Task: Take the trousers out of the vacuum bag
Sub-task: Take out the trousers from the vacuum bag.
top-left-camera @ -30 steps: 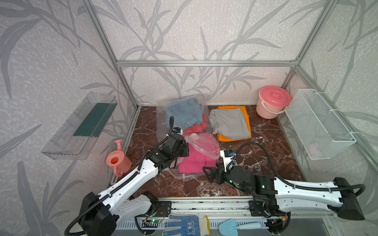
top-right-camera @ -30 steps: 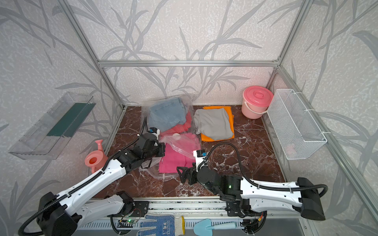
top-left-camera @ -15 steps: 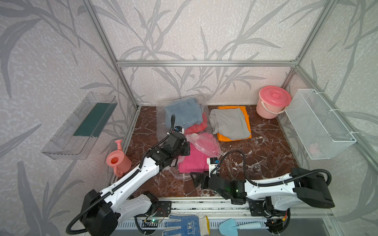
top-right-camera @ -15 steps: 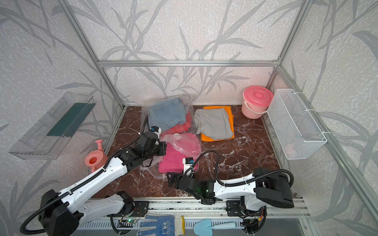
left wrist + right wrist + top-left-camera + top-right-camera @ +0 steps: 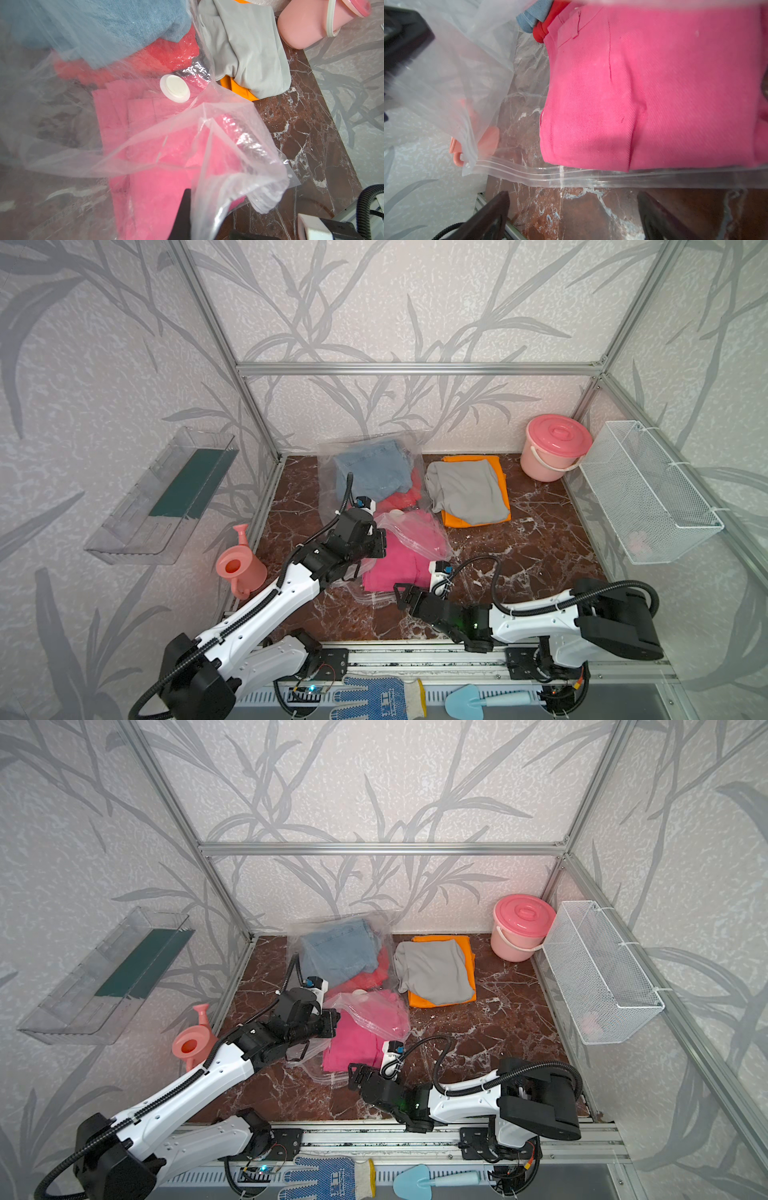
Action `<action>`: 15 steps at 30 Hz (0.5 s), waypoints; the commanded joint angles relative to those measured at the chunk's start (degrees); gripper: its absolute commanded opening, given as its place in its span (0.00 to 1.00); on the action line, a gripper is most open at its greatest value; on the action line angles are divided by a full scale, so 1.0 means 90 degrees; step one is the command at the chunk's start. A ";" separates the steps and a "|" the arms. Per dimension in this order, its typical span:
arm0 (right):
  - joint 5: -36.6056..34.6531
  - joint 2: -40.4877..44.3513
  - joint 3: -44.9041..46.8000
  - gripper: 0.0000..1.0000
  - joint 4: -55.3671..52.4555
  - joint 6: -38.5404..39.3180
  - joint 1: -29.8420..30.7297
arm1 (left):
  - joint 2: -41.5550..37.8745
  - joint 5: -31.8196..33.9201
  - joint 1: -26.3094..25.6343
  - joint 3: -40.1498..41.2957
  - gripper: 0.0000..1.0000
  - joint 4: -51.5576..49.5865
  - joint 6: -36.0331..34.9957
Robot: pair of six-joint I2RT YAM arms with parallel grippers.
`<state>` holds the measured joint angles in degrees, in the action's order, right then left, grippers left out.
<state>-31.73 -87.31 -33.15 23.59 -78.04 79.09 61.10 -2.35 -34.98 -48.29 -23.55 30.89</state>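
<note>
The left gripper point(image 5: 376, 542) stays clamped shut on the upper film of the vacuum bag point(image 5: 419, 531). It holds that flap lifted off the cloth just as it did a second ago (in its wrist view one dark finger point(image 5: 185, 207) shows against the pinched plastic).

The right gripper point(image 5: 400, 596) is what has changed. A second ago it sat farther to its own right with the arm stretched long. Now the arm is folded back and the gripper has slid to its left along the bag's mouth. Its jaws stand wide apart and hold nothing, low over the marble floor point(image 5: 540, 556).

Directly ahead of its fingertips runs the zip-seal edge point(image 5: 571, 176). Just past that lie the hot pink trousers point(image 5: 654, 93), folded in the bag's open mouth and untouched.

Deeper in the bag, beyond the left gripper, the denim trousers point(image 5: 374, 468) lie on the red trousers point(image 5: 401, 499), with the white valve disc point(image 5: 175, 88) close by. The grey trousers point(image 5: 465, 489) lie on the orange trousers point(image 5: 473, 518) outside the bag, well apart from both grippers.
</note>
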 commanded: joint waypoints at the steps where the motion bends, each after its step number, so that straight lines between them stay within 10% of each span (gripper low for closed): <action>1: -0.0265 -0.0193 -0.0164 0.95 -0.0167 -0.0436 0.0112 | -0.0169 -0.0120 -0.0007 -0.0098 0.00 -0.0008 -0.0142; 15: -0.0024 -0.0685 -0.0218 0.95 0.0462 -0.0475 -0.0142 | -0.0314 0.0007 -0.0009 -0.0025 0.00 -0.0107 -0.0130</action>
<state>-31.81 -93.08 -33.76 25.74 -83.05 78.26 59.66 -2.59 -34.98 -48.29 -23.90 30.59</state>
